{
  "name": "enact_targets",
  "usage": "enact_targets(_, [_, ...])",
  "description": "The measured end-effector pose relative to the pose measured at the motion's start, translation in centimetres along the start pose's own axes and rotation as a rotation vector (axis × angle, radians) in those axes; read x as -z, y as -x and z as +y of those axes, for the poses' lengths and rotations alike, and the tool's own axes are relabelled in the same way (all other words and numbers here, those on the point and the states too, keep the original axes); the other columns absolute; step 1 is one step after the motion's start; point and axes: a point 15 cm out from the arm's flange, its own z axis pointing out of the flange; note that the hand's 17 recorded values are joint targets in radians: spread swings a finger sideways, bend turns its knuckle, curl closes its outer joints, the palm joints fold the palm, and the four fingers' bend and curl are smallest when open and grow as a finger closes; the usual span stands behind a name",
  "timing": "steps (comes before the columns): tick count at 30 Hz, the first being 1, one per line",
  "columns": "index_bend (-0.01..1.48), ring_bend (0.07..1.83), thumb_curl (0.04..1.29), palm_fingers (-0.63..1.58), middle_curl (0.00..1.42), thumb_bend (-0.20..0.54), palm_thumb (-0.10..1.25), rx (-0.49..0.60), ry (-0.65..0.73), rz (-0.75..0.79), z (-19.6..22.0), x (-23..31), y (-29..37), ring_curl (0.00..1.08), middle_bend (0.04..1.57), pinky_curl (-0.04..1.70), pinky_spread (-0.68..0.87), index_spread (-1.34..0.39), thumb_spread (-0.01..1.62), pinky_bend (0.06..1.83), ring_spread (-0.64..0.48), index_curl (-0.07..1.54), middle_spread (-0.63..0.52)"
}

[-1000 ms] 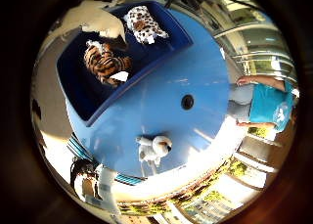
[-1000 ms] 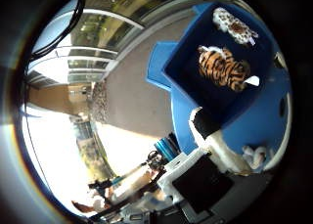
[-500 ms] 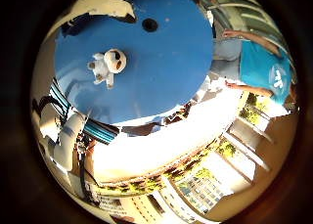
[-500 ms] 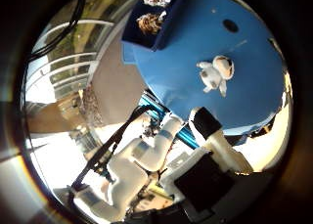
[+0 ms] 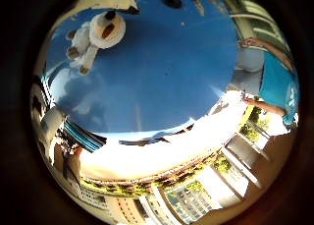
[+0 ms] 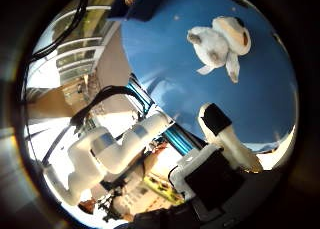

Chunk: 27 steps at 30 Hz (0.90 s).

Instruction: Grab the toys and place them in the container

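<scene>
We are partway through, as far as we can judge. One toy, a white plush dog (image 6: 220, 44) with brown ears and paws, lies on its side on the round blue bench (image 5: 162, 82), out in the open and well apart from the container (image 6: 137, 9). Nothing touches it, so it has yet to be picked up and carried across.

The container is a dark blue bin at the far rim of the bench, and we see only a corner of its wall and a sliver of its inside. Something mottled brown shows just above that wall, which could be a toy lying in it, but too little is visible for us to say what it is or how many toys the bin holds. We cannot tell whether other toys wait elsewhere on the bench; the part we see carries only the dog and a small dark hole near the far side.

Our hand (image 6: 225, 139) hangs over the bench with the dog near the palm. One finger (image 6: 215, 119) with a black tip reaches out fairly straight toward the dog without touching it. We read the hand as spread and empty, holding nothing.

What is left, by our reckoning: close on the dog, lift it, and drop it in the bin.
</scene>
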Motion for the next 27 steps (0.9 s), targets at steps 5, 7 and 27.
enact_targets(5, [0.18, 0.34, 0.41, 0.02, 0.31, -0.030, 0.75, 0.033, 0.029, -0.034, -3.1, -4.1, 0.0, 0.30, 0.16, 0.27, 0.40, -0.35, 1.07, 0.56, 0.23, 0.29, 0.00])
enact_targets(7, [0.18, 0.33, 0.40, 0.02, 0.31, -0.031, 0.75, 0.038, 0.048, -0.043, -4.8, -5.7, 0.4, 0.30, 0.16, 0.27, 0.41, -0.35, 1.07, 0.55, 0.23, 0.29, 0.01])
enact_targets(27, [0.21, 1.21, 0.46, 1.04, 0.66, -0.006, 0.87, -0.028, -0.068, 0.091, -8.5, -4.0, -2.1, 0.65, 0.84, 0.34, 0.35, -0.48, 1.02, 0.88, 0.03, 0.22, -0.21])
